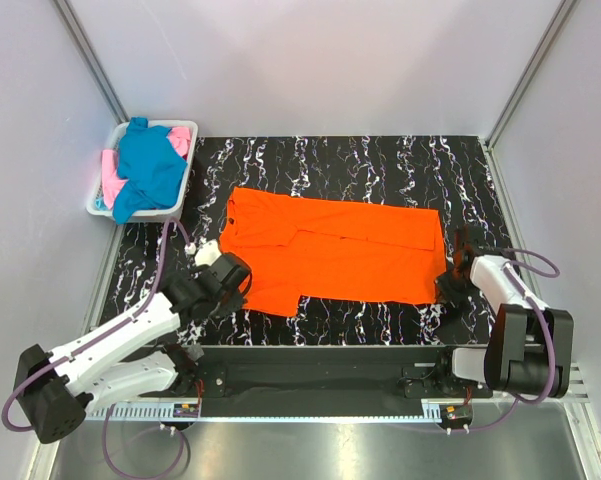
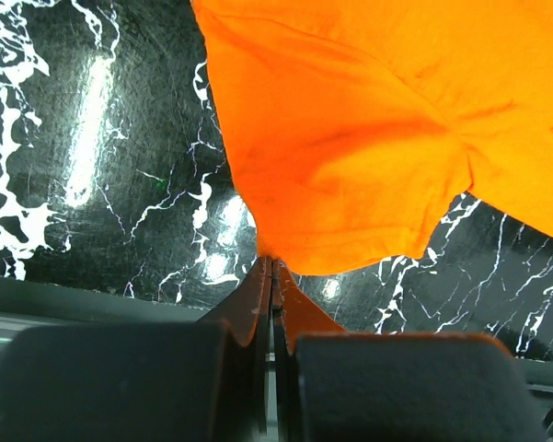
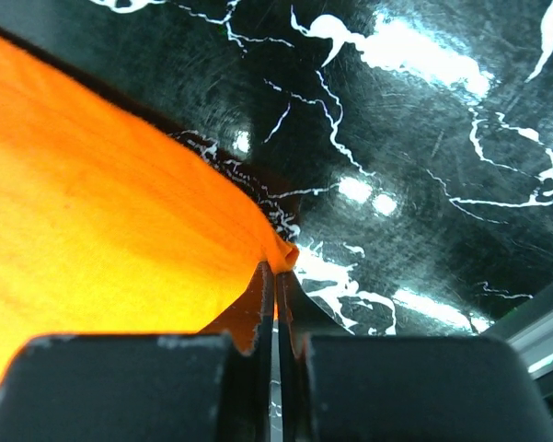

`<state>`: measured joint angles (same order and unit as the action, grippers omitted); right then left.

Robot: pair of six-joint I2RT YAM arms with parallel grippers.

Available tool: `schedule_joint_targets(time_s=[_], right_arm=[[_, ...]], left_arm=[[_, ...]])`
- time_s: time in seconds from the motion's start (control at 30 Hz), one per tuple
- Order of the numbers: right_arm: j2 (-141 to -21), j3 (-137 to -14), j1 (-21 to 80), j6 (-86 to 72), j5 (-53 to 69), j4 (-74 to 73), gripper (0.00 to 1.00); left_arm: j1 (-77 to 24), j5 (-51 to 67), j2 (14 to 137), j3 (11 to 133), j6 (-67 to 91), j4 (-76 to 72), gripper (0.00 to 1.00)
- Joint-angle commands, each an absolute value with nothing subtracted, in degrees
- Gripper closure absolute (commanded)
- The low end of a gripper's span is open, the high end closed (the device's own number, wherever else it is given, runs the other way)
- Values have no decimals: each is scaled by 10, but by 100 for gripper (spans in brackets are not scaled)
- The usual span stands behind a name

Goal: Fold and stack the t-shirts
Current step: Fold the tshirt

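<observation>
Left gripper [image 2: 271, 269] and right gripper [image 3: 276, 267] are both clamping opposite ends of the orange t-shirt [image 1: 330, 250], which is lying spread on the table [image 1: 380, 160].

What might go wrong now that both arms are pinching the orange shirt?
The left jaws and the right jaws are each shut on only a small bit at the edge of the orange t-shirt, so it may slip out when lifted. If one arm pulls faster than the other, the fold may come out crooked.

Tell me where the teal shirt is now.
Top view: the teal shirt lies in the white basket at the far left corner of the table, over the pink shirt, apart from the orange shirt spread mid-table.
</observation>
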<state>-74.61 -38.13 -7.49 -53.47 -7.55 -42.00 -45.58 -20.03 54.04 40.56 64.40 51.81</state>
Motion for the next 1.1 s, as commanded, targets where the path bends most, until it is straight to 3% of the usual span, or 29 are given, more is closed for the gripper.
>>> schedule_joint_targets(time_s=[0.0,0.5,1.07], right_arm=[[-708,-400,-78,-525,-94,-445,100],[-664,-478,-78,-484,-60,-477,100],[-867,-614,-78,-442,-20,-388,100]], left_arm=[[-453,-233,531,443,633,526,100],[-440,-316,564,541,613,543,100],[-278,-276,846,760,511,451,100]])
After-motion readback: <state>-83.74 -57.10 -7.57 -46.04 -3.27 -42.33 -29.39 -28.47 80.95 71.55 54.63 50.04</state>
